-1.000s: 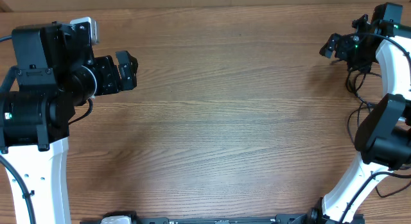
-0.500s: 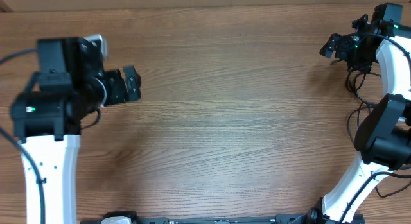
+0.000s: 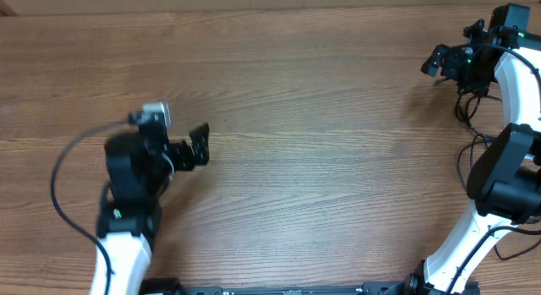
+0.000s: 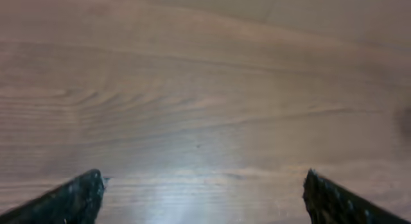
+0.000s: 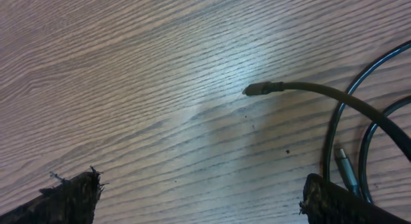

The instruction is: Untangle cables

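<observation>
Thin black cables [image 5: 308,88] curve over the bench [image 5: 141,76], one plug end lying ahead of the wide-open right hand [image 5: 200,185].

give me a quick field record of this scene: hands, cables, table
left hand: open, empty, above bare wood
right hand: open, empty, far right of table
cables: thin, black, looped beside the right hand, not held
plug end: free, pointing away from the loops
table: wood grain
</observation>
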